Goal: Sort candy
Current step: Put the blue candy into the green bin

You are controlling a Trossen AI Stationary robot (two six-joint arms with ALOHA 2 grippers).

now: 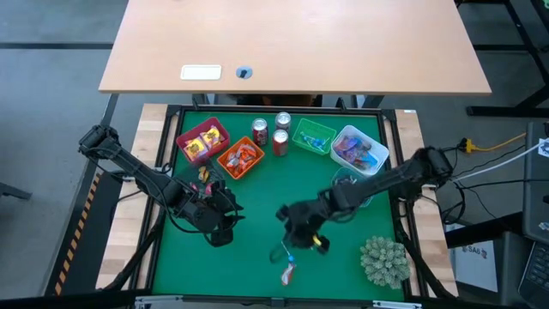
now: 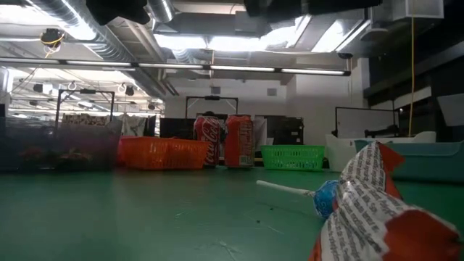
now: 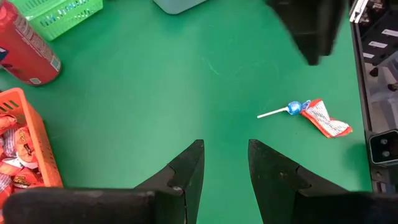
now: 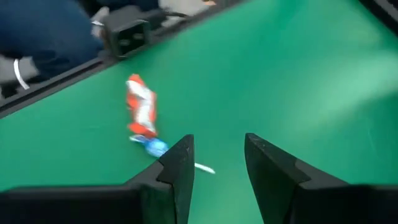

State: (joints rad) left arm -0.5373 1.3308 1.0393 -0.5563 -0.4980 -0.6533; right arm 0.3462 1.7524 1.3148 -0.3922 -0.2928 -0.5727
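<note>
Red-and-white wrapped candy (image 2: 384, 217) touches a blue lollipop (image 2: 324, 199); both grippers' fingers open, empty.

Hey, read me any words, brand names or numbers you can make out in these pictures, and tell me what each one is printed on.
Left soda can: white script, probably "Coca-Cola", too blurred to be sure.
Right soda can: print too blurred to read.
Red and white candy wrapper: rows of small print, unreadable.
Orange wrappers in the orange basket: dark lettering, too small to read.
White card on the wooden desk: nothing legible.

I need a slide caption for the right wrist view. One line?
Right gripper open above the green mat, nearing a blue lollipop beside a red-and-white wrapped candy.
</note>
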